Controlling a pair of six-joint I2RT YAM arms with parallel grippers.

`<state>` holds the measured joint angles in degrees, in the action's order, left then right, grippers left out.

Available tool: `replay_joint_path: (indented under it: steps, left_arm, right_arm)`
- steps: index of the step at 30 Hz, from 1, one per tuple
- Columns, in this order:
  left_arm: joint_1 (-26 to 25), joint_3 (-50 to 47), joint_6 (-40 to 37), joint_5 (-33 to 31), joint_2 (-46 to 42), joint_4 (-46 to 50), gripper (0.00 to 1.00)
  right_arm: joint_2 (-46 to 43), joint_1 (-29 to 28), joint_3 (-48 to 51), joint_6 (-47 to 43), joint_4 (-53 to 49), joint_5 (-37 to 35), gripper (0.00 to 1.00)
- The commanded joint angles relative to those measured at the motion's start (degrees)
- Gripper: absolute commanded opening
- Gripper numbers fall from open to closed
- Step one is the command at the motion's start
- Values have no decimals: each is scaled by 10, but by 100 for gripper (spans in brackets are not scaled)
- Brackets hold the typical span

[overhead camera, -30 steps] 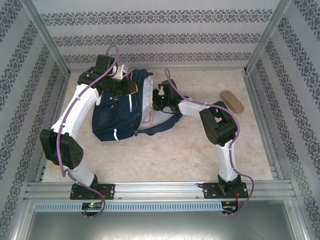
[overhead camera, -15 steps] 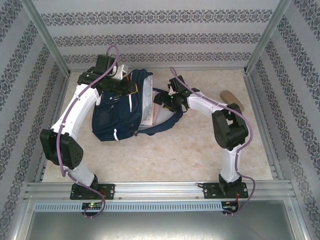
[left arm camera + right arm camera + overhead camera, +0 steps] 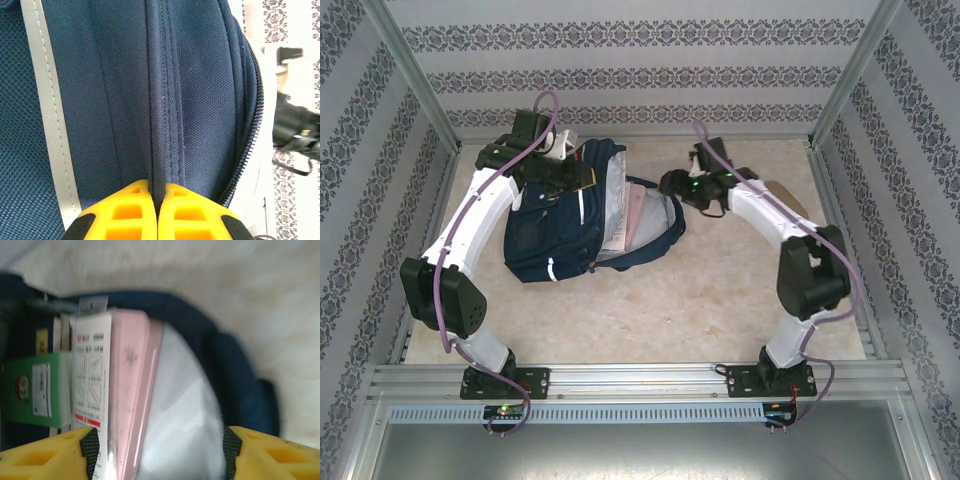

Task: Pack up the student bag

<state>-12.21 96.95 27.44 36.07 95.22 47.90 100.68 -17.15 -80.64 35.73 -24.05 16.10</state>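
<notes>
From above, the student bag [image 3: 555, 235] lies on the table [image 3: 650, 310] at the far left, its opened mouth facing right and showing pale and pink contents. The left gripper [image 3: 582, 180] sits on the bag's far top edge. The right gripper [image 3: 670, 183] hangs just right of the mouth, apart from the fabric. A tan object [image 3: 790, 205] lies near the far right rail, partly behind the right arm. The near half of the table is bare, while the bag's left side lies clear of the left rail.

From the left wrist, the left gripper [image 3: 156, 189] is clenched on a raised seam of the student bag [image 3: 200, 100]. A reflective stripe [image 3: 47, 110] runs on the left and the zipper [image 3: 248, 150] curves along the right edge.

From the right wrist, the right gripper [image 3: 159, 452] is released, its fingers spread wide and gripping nothing. Inside the student bag [image 3: 235, 370], a green box [image 3: 30, 390], a white packet [image 3: 90, 380] and a pink case [image 3: 131, 390] stand side by side on the left. The pale lining [image 3: 185, 415] leaves open room on the right, up to the navy rim.
</notes>
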Motion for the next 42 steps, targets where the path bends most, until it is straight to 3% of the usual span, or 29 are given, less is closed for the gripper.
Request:
replay_joint_path:
  steps: [1, 3, 7, 10, 23, 27, 31, 36, 42]
  left_arm:
    - [4, 5, -23, 39, -2, -47, 0]
    - [5, 5, -25, 42, 0, -47, 0]
    - [3, 2, -26, 47, 2, -49, 0]
    - [3, -2, -25, 50, 1, -51, 0]
    - [-1, -14, -18, 51, -1, -63, 0]
    - [-2, -13, -19, 50, -1, -62, 0]
    - [-1, -14, -22, 49, -1, -60, 0]
    - [-2, -21, -20, 50, -6, -65, 0]
    - [-2, -29, -17, 55, -11, -69, 0]
  right_arm:
    - [-27, 43, 16, -58, -43, -56, 69]
    - [-31, 68, 19, -77, -52, -94, 73]
    - [-8, 121, 4, -110, -69, -170, 91]
    - [27, 165, -25, -123, -79, -181, 97]
    - [203, 296, -186, -110, -150, -149, 98]
    - [239, 303, -208, -106, -178, -113, 98]
    - [219, 293, -162, -80, -169, -70, 98]
    - [162, 258, -81, -58, -144, -73, 98]
    - [141, 244, -65, -74, -167, -134, 98]
